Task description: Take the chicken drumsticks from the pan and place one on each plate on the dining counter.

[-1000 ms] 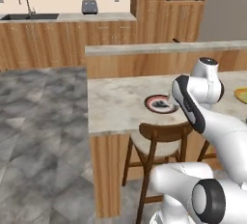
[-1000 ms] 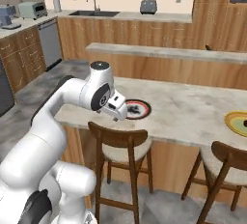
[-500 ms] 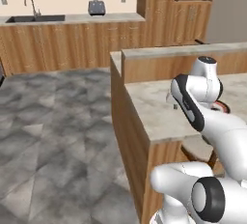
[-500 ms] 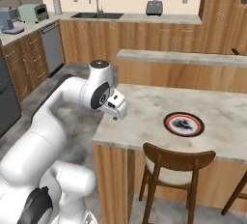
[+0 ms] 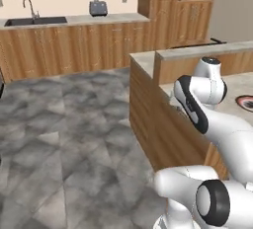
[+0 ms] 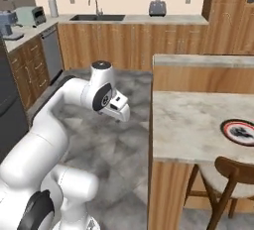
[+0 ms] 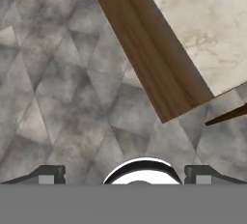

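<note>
Evidently the base was in transit, so the step in hand called for reaching the pan and drumsticks first; a steady, tucked arm would serve best. The pincer stood wide and empty, touching nothing, over the grey floor. The bench lay beside it, the red-rimmed plate well apart on its top.

Home kitchen, wood cabinets, sink, toaster, stone counter
</note>
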